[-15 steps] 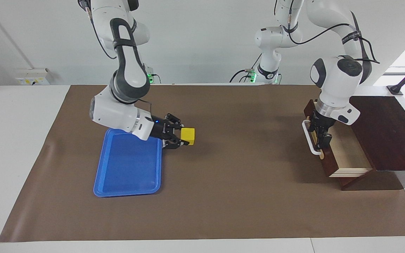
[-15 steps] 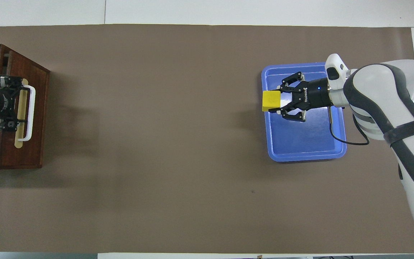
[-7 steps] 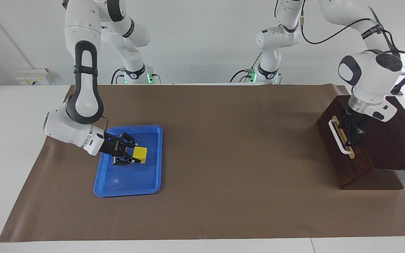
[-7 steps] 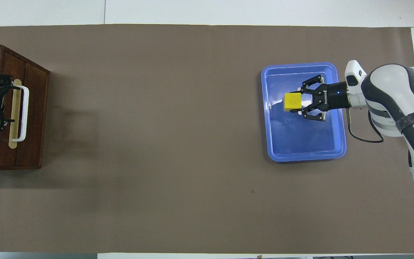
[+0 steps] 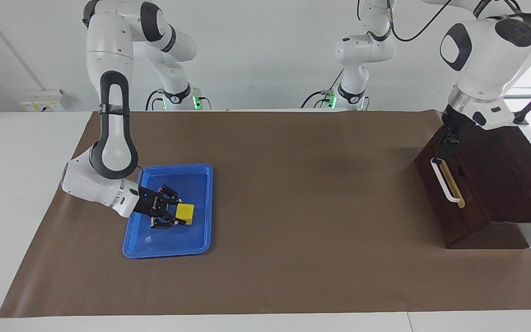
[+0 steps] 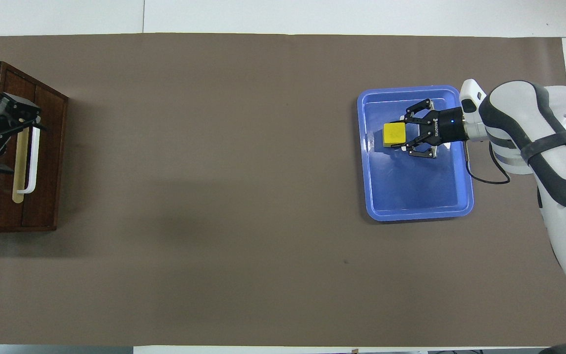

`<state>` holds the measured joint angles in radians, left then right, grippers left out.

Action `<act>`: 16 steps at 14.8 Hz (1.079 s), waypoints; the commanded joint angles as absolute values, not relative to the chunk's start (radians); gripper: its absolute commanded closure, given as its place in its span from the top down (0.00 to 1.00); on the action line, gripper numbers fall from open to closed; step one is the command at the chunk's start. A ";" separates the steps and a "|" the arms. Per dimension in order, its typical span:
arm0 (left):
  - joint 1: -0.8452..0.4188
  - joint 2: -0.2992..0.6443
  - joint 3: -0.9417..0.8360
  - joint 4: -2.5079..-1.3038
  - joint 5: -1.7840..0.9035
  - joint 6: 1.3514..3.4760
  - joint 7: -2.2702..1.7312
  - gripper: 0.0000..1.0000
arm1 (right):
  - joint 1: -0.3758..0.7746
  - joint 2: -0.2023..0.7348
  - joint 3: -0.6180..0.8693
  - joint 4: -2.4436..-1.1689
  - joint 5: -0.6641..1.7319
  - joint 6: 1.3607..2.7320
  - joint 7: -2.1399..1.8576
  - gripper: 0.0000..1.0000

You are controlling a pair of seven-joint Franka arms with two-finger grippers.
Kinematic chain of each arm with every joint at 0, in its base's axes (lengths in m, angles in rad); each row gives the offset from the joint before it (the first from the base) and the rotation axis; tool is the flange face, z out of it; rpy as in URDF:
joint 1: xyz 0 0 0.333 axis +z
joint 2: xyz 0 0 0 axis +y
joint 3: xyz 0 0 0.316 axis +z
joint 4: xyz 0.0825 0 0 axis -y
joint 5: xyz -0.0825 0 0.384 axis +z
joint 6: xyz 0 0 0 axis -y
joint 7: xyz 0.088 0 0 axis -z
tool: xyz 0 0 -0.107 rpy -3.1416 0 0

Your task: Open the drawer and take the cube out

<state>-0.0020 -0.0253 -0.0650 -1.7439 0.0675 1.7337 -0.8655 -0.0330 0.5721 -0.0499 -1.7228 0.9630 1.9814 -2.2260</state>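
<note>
Blue tray [image 5: 201,240] on brown mat [image 5: 293,184] — white table [image 5: 12,184]

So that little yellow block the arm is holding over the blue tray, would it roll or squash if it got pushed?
Probably neither. The cube has flat faces and sharp edges, so it should slide or sit still, not roll. It keeps its square shape in the right gripper, so it looks stiff. Being small, it is likely light, and might skid on the glossy blue tray.
</note>
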 commanded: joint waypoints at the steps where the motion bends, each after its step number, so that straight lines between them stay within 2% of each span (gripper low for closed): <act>1: -0.031 -0.026 -0.051 -1.697 0.048 1.626 -0.624 1.00 | -0.058 0.626 -0.028 -1.649 0.976 1.939 -2.256 0.00; 7: -0.026 0.000 -0.041 -1.638 0.037 1.517 -0.154 1.00 | -0.055 0.624 -0.008 -1.643 1.005 1.908 -2.309 0.00; 8: -0.011 0.002 -0.043 -1.637 0.034 1.511 -0.146 1.00 | -0.055 0.624 -0.008 -1.643 1.005 1.910 -2.309 0.13; 9: 0.017 -0.002 -0.052 -1.641 0.017 1.508 -0.141 1.00 | -0.055 0.624 -0.008 -1.643 1.005 1.908 -2.309 0.40; 11: 0.009 -0.011 -0.066 -1.647 0.005 1.511 -0.137 1.00 | -0.055 0.624 -0.008 -1.644 1.003 1.907 -2.313 0.41; 12: 0.002 -0.006 -0.071 -1.637 0.006 1.503 -0.138 1.00 | -0.057 0.624 -0.008 -1.647 1.005 1.907 -2.321 0.48; 14: -0.006 -0.005 -0.072 -1.632 0.008 1.505 -0.138 1.00 | -0.055 0.624 -0.008 -1.649 1.006 1.908 -2.322 0.97; 16: -0.008 -0.003 -0.074 -1.634 0.008 1.519 -0.140 1.00 | -0.055 0.623 -0.008 -1.651 1.006 1.907 -2.319 1.00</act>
<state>-0.0059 -0.0188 -0.0763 -1.6630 0.0199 1.5344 -0.1511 -0.0369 0.6117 -0.0199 -1.6636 0.9941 1.9270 -2.2942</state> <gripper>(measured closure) 0.000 0.207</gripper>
